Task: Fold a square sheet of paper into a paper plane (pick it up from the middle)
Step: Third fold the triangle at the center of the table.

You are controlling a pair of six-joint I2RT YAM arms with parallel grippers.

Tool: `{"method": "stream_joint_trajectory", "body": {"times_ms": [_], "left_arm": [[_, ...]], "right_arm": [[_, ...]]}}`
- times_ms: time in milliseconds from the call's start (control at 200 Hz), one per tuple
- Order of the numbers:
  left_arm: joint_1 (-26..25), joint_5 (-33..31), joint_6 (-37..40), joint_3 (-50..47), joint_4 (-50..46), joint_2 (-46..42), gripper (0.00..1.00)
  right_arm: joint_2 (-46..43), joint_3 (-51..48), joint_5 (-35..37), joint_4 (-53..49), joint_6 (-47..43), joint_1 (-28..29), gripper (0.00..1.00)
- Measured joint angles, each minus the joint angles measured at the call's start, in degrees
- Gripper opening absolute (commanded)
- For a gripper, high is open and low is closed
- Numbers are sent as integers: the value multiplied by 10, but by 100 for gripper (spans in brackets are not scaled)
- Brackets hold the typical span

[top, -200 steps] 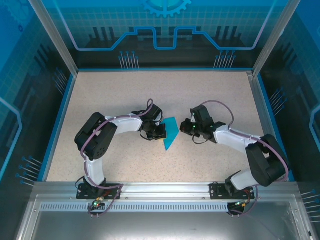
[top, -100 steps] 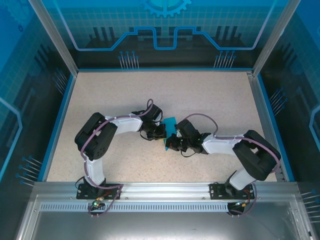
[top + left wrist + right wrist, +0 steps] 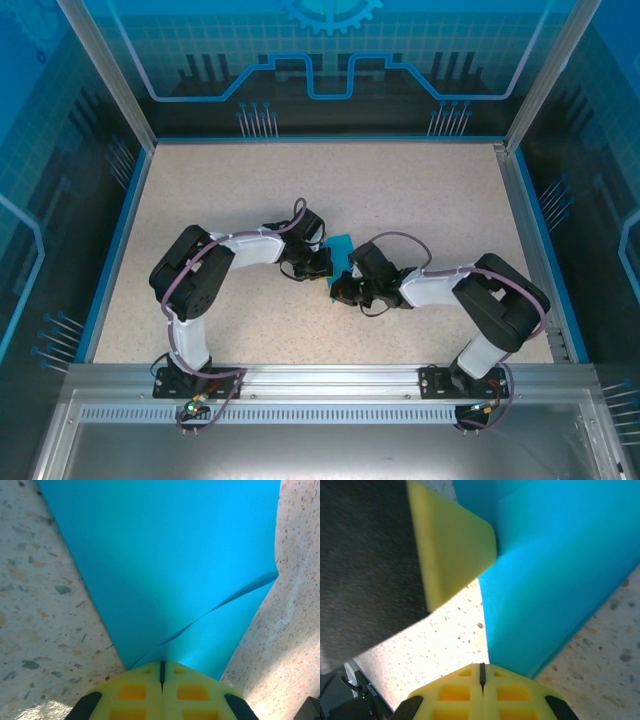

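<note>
Speckled tabletop [image 3: 250, 190] with a blue rim around it. The paper [image 3: 343, 247] lies about mid-tabletop, flat on the surface. From the top view only a small cyan patch of it shows, with both wrists crowding over the rest.

Paper: bright cyan, plain, no marks, already folded into layers. In the left wrist view it is wide at the far end and tapers to a narrow end at the fingertips. One upper layer lifts off the lower one, its edge curving up toward the paper's right side. In the right wrist view a straight fold step runs across the paper, and a straight edge lies on the tabletop.

Left gripper [image 3: 161, 669]: at the paper's narrow end, jaws together, tips touching the paper. Can't tell if any paper is pinched between them.

Right gripper [image 3: 481, 669]: at the paper's near edge, jaws together, tips touching that edge, no clear pinch. The left gripper's finger [image 3: 452, 545] sits on the paper there, over its edge.
</note>
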Motion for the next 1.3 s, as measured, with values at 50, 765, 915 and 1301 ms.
{"method": "stream_joint_trajectory", "body": {"times_ms": [50, 765, 915, 1301], "left_arm": [[0, 0, 0, 0, 0, 0, 0], [0, 0, 0, -3, 4, -2, 0], [0, 0, 0, -4, 5, -2, 0], [0, 0, 0, -4, 5, -2, 0]], "right_arm": [[3, -2, -3, 0, 0, 0, 0], [-13, 17, -3, -49, -40, 0, 0], [12, 26, -5, -50, -42, 0, 0], [4, 37, -9, -92, -68, -1, 0]]}}
